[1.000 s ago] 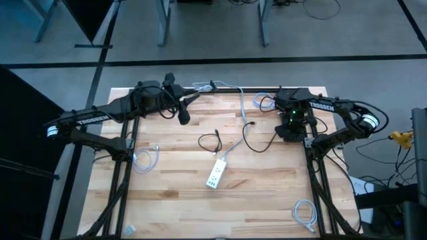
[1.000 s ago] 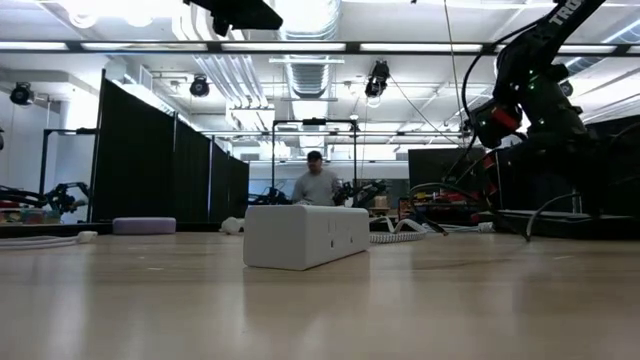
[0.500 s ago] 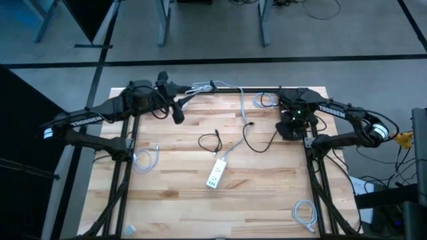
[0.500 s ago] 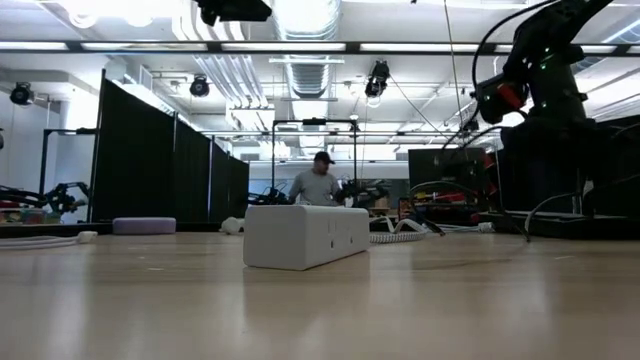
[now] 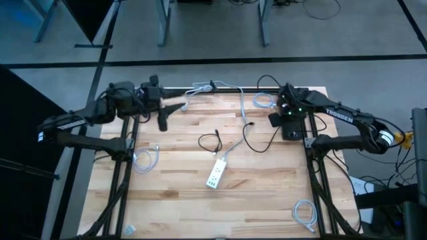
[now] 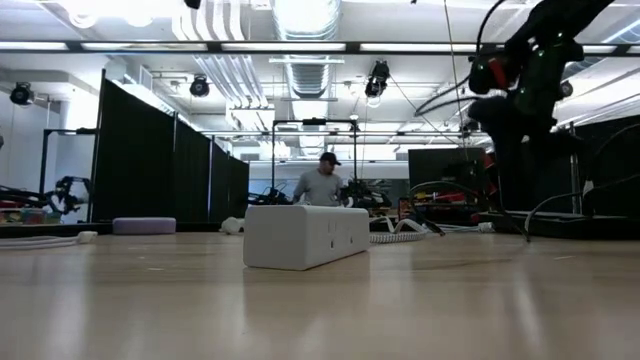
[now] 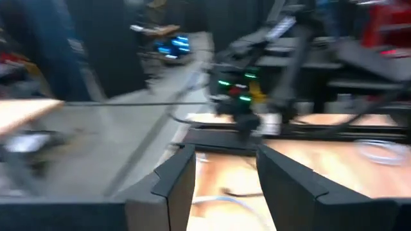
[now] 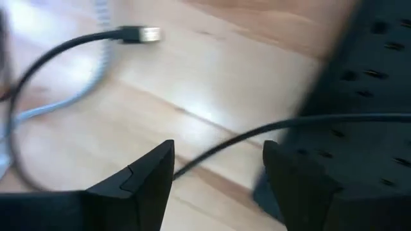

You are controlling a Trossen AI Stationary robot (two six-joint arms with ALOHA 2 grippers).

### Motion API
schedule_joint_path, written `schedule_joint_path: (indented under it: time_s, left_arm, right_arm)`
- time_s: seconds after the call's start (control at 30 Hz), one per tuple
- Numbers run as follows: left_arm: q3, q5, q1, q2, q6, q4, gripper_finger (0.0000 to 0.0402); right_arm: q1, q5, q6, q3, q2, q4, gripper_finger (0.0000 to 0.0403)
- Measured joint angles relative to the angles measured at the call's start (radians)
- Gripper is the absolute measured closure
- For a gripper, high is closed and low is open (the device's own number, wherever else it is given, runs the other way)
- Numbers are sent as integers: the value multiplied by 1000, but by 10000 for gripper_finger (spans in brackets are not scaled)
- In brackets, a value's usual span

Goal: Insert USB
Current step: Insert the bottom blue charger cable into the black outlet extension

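A white power strip (image 5: 214, 175) (image 6: 305, 236) lies flat near the table's middle, its white cord running toward the far edge. A black cable ends in a metal USB plug (image 5: 251, 124) (image 8: 142, 34), which lies on the wood. My right gripper (image 5: 275, 119) (image 8: 218, 170) hangs open above the table at the far right, near that cable and touching nothing. My left gripper (image 5: 162, 121) (image 7: 226, 173) is open and raised at the far left, with nothing between its fingers.
A second black cable loop (image 5: 210, 141) lies left of the plug. Pale coiled cables lie at the left (image 5: 143, 159), near right (image 5: 303, 213) and far right (image 5: 262, 100). A black perforated box (image 8: 359, 122) stands beside my right gripper. A person (image 6: 320, 185) stands in the room beyond.
My left gripper has drawn back toward the table's far left corner and risen. My right gripper has risen and tipped, its fingers now nearer the plug's cable. The power strip and cables have stayed where they were.
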Motion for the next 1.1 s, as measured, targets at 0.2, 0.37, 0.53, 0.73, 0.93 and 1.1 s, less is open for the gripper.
schedule_joint_path:
  time_s: [0.2, 0.37, 0.53, 0.73, 0.93, 1.1]
  left_arm:
    - [0, 79, -37, -22, -172, 66, 281]
    - [0, 84, -100, -2, -179, 356, 305]
    - [0, 82, -109, 41, -269, 568, 324]
    - [0, 79, -190, 62, -459, 705, 351]
    - [1, -118, -448, 95, -307, 634, 372]
    - [1, -229, -563, 114, -307, 538, 375]
  right_arm:
    - [192, -9, -46, 0, -36, 68, 202]
    - [384, 46, 15, 0, -10, 238, 211]
    - [530, 90, 70, 1, 40, 372, 218]
    - [618, 91, 90, 1, 97, 491, 226]
    - [685, 91, 71, 2, 180, 570, 228]
    - [699, 114, 30, 2, 234, 577, 228]
